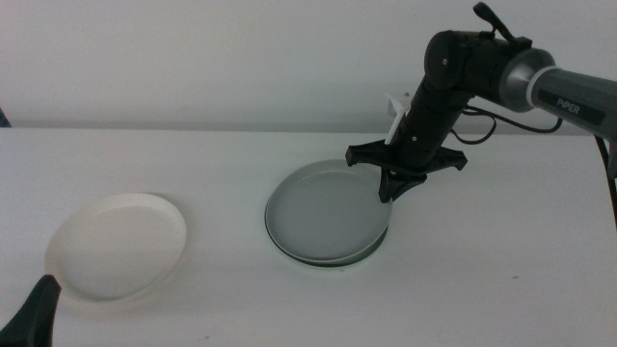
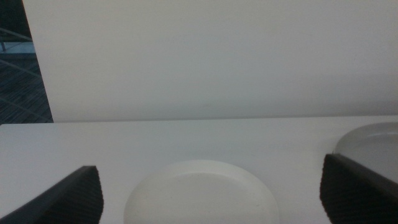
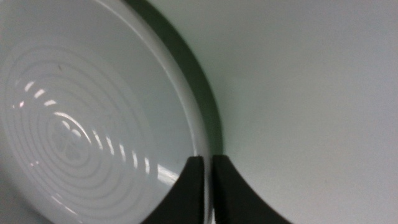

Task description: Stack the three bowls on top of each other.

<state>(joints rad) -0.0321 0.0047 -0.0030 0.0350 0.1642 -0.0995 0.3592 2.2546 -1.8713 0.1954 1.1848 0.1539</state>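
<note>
- The grey bowl [image 1: 326,212] sits near the middle of the table [image 1: 222,154], and a thin pale green edge shows under its near rim, so it appears to rest inside the pale green bowl [image 1: 333,264]; two of the three look stacked already
- The right gripper [image 1: 388,198] is down at the far-right rim of that pair; in the right wrist view its jaws are pinched together with only a sliver between them, right over the grey bowl's rim, so it seems clenched on the rim, though I cannot tell whether it truly clamps or merely touches
- The cream-white bowl [image 1: 118,243] lies alone toward the left, well apart from the stack, and no gripper touches it
- The left gripper [image 1: 34,310] waits at the bottom-left corner, just beside the cream-white bowl; its jaws stand wide apart and hold nothing
- My judgement: the step in hand is finishing the placing of the grey bowl; the next move calls for letting go, clearing the stack, then taking the cream-white bowl by its low rim and setting it on top, centred
- The table is plain white and matte, and a bare pale wall [image 1: 193,58] stands behind it; the left wrist view shows a dark strip [image 2: 18,62] at one side, too dim to identify
</note>
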